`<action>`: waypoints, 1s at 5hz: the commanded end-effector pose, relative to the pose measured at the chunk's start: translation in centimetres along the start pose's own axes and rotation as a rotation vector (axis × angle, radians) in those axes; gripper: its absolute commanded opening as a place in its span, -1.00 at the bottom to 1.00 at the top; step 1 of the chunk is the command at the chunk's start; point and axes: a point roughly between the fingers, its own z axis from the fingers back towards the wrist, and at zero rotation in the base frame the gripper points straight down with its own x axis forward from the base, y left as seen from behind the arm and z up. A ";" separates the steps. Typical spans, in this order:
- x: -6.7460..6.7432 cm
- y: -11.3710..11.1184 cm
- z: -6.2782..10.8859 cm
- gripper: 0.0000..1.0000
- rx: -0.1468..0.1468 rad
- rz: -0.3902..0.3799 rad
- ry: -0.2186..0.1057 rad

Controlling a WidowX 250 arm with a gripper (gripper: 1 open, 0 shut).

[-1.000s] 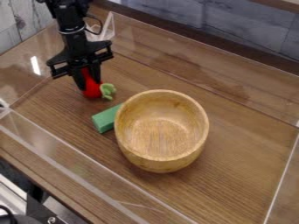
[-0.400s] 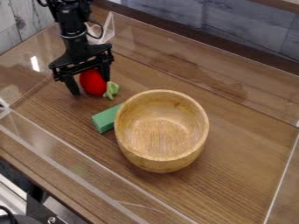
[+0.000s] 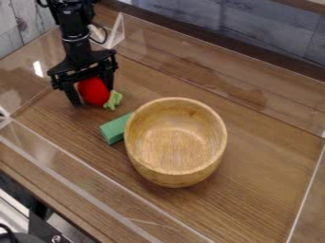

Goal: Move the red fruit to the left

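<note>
The red fruit (image 3: pixel 93 89) rests on the wooden table, its light green leafy cap (image 3: pixel 113 99) pointing right toward the bowl. My gripper (image 3: pixel 86 80) points straight down over it, with one black finger on each side of the fruit. I cannot tell whether the fingers touch it. The arm rises from there to the top left of the view.
A flat green block (image 3: pixel 117 127) lies just in front of the fruit, against a large wooden bowl (image 3: pixel 177 140). Clear plastic walls (image 3: pixel 76 180) fence the table at the front, left and right.
The red fruit now sits on the table between the jaws; I cannot tell whether they touch it. The hand has hardly moved.
</note>
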 end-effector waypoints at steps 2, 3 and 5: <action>0.9 -1.4 3.2 1.00 -0.009 -0.022 -0.048; 0.7 -2.2 3.8 1.00 -0.004 -0.044 -0.045; 0.1 -3.1 6.0 1.00 0.003 0.079 -0.025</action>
